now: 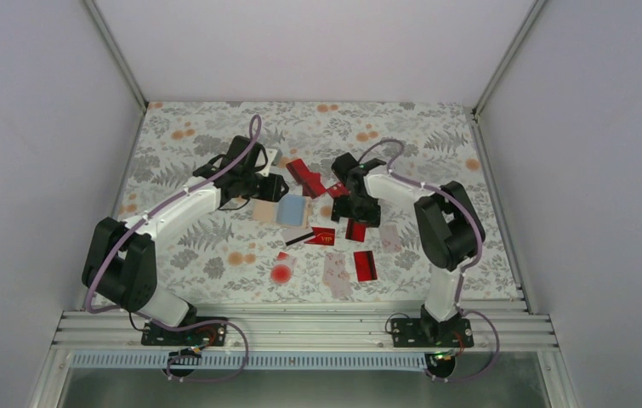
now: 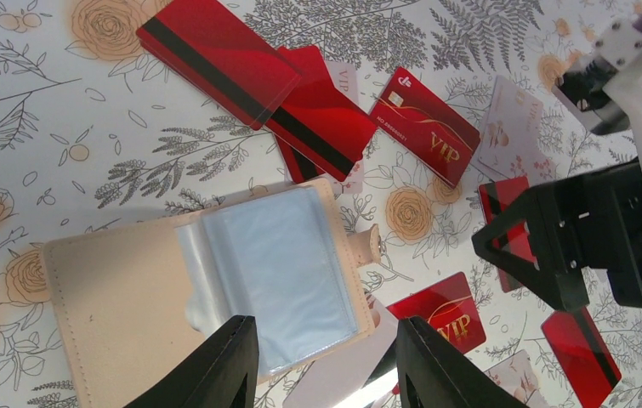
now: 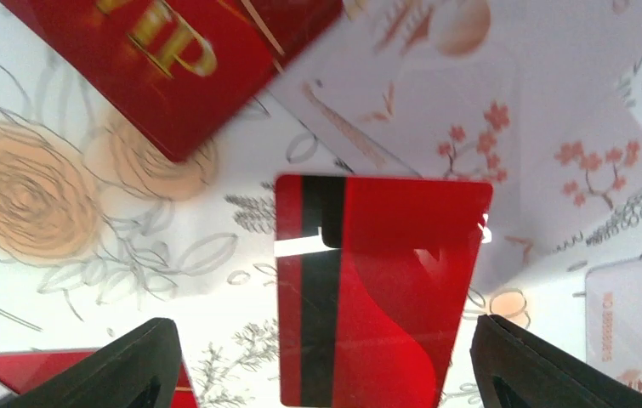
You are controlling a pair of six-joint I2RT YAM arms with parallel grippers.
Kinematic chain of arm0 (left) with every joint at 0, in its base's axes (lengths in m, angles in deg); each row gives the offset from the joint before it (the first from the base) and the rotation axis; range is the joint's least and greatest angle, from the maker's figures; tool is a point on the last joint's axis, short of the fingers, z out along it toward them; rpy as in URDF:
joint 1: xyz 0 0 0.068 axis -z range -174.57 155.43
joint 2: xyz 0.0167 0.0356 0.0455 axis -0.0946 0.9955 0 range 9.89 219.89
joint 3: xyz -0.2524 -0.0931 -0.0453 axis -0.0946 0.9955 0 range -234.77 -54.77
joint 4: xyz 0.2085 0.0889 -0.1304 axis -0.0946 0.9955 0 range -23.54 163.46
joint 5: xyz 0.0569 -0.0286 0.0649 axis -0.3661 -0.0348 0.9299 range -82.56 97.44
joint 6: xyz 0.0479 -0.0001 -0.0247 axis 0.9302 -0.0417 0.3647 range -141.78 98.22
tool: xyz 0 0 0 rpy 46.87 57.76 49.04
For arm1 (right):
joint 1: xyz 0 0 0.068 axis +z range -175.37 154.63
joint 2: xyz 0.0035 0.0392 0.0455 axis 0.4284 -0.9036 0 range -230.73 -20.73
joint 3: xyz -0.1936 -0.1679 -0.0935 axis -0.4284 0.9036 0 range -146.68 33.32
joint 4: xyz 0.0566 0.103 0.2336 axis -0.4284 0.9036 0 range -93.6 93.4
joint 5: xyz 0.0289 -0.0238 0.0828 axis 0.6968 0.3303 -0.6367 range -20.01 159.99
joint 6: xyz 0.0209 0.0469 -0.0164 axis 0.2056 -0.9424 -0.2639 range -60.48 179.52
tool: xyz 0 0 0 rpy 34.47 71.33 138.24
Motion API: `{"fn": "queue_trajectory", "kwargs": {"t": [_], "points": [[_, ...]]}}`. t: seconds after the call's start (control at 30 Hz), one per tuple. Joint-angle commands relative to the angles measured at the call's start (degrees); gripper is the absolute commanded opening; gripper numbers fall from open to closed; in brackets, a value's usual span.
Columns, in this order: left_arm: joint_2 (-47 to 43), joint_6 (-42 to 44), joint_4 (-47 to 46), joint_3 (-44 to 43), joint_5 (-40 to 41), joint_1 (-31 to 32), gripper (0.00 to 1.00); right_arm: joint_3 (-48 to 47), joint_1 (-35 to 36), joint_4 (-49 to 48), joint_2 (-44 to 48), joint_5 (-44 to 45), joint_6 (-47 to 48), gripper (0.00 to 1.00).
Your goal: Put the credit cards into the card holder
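Overhead, a floral table [image 1: 181,255] is seen, with the card holder [image 2: 130,306] lying open at its centre, tan outside, pale blue sleeves up. The left gripper [image 2: 326,327] is held over the holder's edge, jaws parted, nothing clamped. Right of the holder, the right gripper [image 3: 321,327] is spread wide above a red black-striped card [image 3: 385,289]. Credit cards [image 2: 423,127] are scattered behind and right of the holder. A round red blot [image 1: 281,273] is noted in front.

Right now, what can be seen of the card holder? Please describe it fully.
The card holder lies open and flat on the flowered table. One half is tan-beige, leather-like, with a stitched edge; the other carries clear, pale blue sleeves, seemingly empty, and a small tab. Some red cards meet its far edge; the left tool stands over its far edge.
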Motion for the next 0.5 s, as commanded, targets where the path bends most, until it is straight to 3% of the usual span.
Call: {"fn": "queue_trajectory", "kwargs": {"t": [0.0, 0.37, 0.47], "points": [[-1.89, 1.25, -0.18, 0.57, -0.1, -0.11, 0.42, -3.49, -0.43, 2.05, -2.73, 2.61, -0.8, 0.86], [-1.84, 1.53, -0.34, 0.94, 0.06, -0.16, 0.42, -0.82, -1.44, 2.32, -3.99, 4.25, -2.15, 0.83], [-1.74, 1.45, -0.51, 0.97, -0.05, -0.16, 0.42, 1.07, -1.57, 0.33, -3.46, 3.27, -1.76, 0.78]]}}
